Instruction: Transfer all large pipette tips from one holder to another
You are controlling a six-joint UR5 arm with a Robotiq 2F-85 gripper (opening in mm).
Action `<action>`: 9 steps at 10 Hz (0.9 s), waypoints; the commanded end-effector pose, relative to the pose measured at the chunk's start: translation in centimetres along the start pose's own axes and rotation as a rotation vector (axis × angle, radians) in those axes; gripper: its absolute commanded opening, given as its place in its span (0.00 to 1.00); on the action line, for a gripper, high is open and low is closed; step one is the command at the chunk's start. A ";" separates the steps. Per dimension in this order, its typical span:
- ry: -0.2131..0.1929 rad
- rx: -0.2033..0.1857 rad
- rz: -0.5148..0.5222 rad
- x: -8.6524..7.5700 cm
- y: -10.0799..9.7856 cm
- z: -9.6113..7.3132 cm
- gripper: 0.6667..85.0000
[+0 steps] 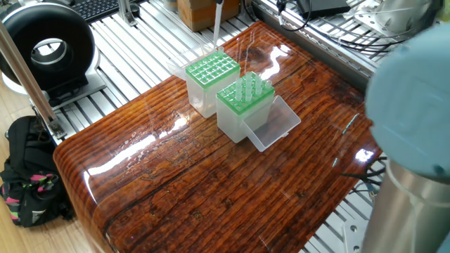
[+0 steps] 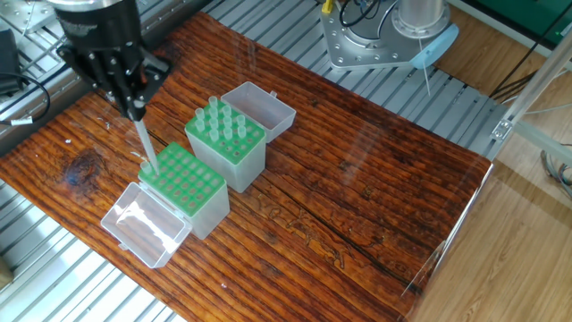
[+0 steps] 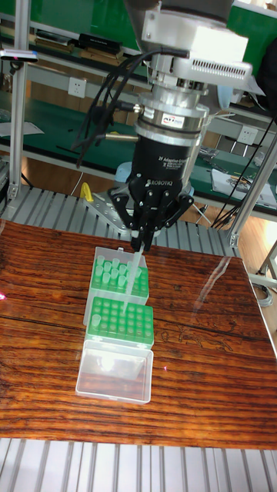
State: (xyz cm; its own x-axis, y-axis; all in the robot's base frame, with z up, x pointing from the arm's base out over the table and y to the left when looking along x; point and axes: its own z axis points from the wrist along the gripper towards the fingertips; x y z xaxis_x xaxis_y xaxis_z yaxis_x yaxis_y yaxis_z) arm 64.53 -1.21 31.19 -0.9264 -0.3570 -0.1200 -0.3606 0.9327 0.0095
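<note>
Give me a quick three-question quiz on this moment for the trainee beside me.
1. True or false: the gripper holds a pipette tip.
2. Which rack still has tips standing in it: A) the rack nearer the robot base, B) the rack under the held tip?
3. Fill in: both racks have their clear lids ____.

Key: 1 true; 2 A; 3 open.

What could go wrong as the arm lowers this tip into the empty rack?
The gripper holds the pipette tip tilted, not vertical, so it may strike the green grid of the receiving holder rather than enter a hole. The point sits near the rack's far corner; a small offset could miss it.
</note>
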 end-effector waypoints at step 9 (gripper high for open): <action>0.028 -0.021 -0.039 -0.4 0.5 2.4 0.02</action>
State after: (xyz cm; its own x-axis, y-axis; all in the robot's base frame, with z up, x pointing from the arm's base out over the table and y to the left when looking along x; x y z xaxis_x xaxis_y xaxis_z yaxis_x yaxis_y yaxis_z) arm 64.36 -1.12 29.35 -0.9179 -0.3889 -0.0788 -0.3910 0.9203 0.0119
